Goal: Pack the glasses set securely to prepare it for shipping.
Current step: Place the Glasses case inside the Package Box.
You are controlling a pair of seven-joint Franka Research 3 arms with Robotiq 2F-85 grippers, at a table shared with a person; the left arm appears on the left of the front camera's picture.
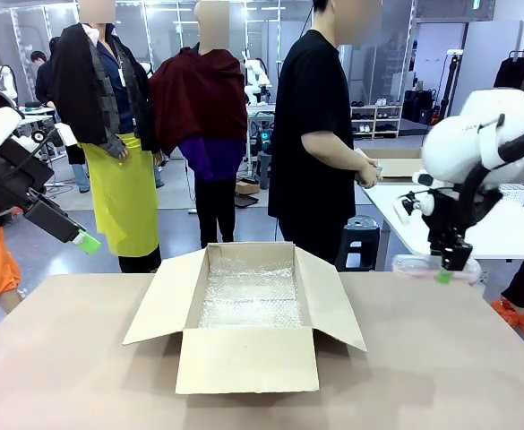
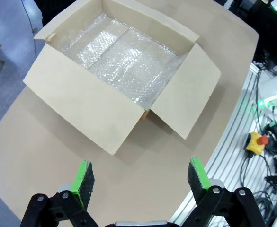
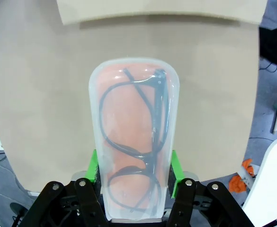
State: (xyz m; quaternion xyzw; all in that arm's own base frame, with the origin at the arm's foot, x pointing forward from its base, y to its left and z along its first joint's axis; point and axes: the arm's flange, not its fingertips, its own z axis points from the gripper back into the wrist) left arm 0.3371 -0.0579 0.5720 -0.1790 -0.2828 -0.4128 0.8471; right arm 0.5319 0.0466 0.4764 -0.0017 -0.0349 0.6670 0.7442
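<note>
Front view: the box (image 1: 248,358) stood open at the middle of the table (image 1: 64,358), all flaps folded out. Bubble wrap (image 1: 248,300) lined its floor; nothing else lay inside. The left gripper (image 1: 84,240) hung above the table's left edge, clear of the box. The right gripper (image 1: 444,273) hung over the far right corner, pinching a clear pack (image 1: 418,266) held level in the air, off the table.

Left wrist view: the box (image 2: 81,104) lay below and ahead, with bubble wrap (image 2: 124,56) across the whole bottom. The left gripper (image 2: 140,182) had its fingers spread wide, green pads (image 2: 85,182) far apart, nothing between them and touching nothing.

Right wrist view: the right gripper (image 3: 134,172) was clamped on the near end of the pack (image 3: 133,118), with one green pad (image 3: 94,165) pressed to each long side. The pack showed pink-red inside, with a dark frame outline. It hung over bare table (image 3: 39,94), its far end pointing at a box flap (image 3: 162,12).
</note>
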